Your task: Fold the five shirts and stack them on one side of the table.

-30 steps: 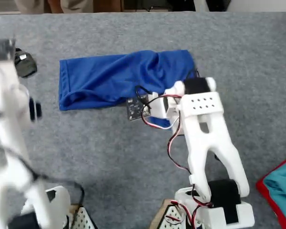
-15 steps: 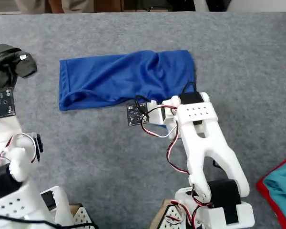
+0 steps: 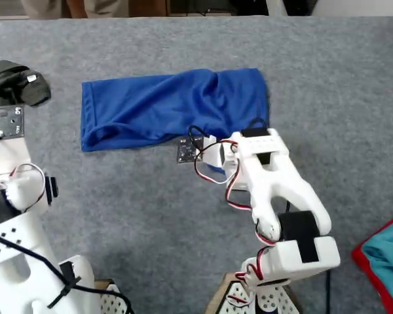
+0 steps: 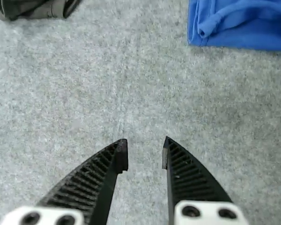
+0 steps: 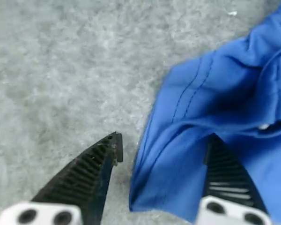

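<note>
1. High view, surroundings: grey desk [image 3: 334, 85]. A dark garment [image 3: 16, 82] is bunched at 10 o'clock near the desk's edge. A teal cloth [image 3: 388, 256] with a red border lies at 4 o'clock, cut off by the frame edge. Cannot tell whether the red border is a container's rim.
2. High view, task item: blue shirt [image 3: 173, 108], folded into a long band. It lies flat toward 12 o'clock from the desk's middle, well apart from both other cloths.
3. High view, arms: the right arm [image 3: 268, 190] stretches from 6 o'clock up to the shirt's near edge, and its wrist covers the shirt's 5 o'clock corner. The left arm [image 3: 13, 216] stands at 8 o'clock, its wrist board just beside the dark garment.
4. Left wrist view: left tool [image 4: 144, 144], jaws slightly parted with nothing between them, over bare desk. A corner of the blue shirt and the dark garment lie beyond the fingertips, apart from the tool.
5. Right wrist view: right tool [image 5: 164, 140], spread wide and gripping nothing. One finger is over bare desk and the other over the blue cloth. The shirt's stitched hem edge lies between them.
</note>
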Motion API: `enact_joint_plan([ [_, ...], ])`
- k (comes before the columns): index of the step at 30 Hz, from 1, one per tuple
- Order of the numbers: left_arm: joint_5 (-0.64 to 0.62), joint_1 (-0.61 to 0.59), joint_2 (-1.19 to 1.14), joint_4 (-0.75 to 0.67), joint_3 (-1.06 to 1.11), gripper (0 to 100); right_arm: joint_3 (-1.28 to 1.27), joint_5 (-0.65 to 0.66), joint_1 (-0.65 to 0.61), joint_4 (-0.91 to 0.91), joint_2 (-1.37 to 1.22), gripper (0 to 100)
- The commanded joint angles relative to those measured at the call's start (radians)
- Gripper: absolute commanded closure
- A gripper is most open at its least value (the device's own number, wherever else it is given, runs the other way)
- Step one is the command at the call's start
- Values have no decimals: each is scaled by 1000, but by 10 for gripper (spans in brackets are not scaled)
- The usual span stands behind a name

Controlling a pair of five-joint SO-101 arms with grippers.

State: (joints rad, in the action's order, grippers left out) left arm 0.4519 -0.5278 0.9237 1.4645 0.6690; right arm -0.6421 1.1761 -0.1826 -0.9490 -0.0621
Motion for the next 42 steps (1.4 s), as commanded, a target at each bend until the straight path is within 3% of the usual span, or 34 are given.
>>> enact_joint_plan([
  [1, 5, -12, -7, -41, -5, 860, 12, -14, 19, 26, -15, 706],
  [11, 5, -5, -8, -69, -5, 860, 120, -43, 76, -60, -111, 709],
  [19, 34, -14, -8, -60, -20, 860, 191, -43, 85, -117, -173, 854],
  [28, 48, -48, -1, -60, -26, 860, 193, -64, 84, -117, -173, 912],
  [33, 48, -48, 1, -60, -26, 860, 194, -77, 91, -117, -168, 991],
  [42, 48, -46, 1, -60, -26, 860, 318, -78, 99, -173, -70, 991],
])
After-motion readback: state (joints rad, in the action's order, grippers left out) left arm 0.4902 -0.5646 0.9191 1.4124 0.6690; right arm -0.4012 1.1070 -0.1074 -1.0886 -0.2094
